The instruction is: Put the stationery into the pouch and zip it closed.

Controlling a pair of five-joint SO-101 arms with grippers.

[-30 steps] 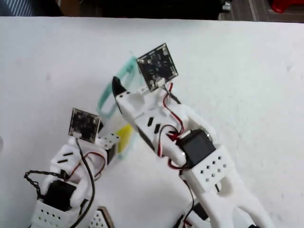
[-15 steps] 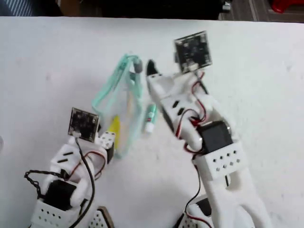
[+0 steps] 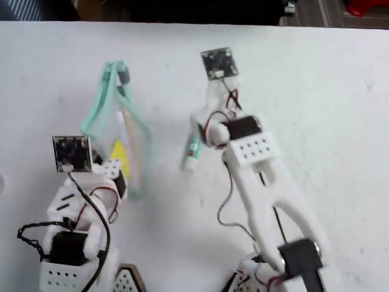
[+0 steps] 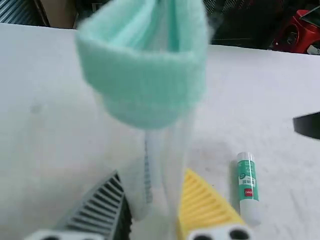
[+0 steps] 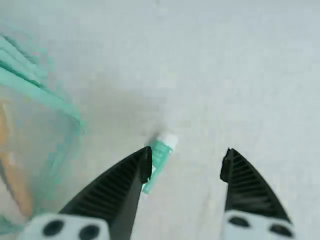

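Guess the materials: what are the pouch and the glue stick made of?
The pouch looks like soft clear plastic, since things show through its sides, with a matte mint edge band, likely fabric. The glue stick is probably hard plastic: a smooth white tube with a green label.

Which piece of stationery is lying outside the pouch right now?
The green-and-white stick, on the table just by the open right hand. The other pieces, orange and white, sit inside the clear pouch held by the left hand.
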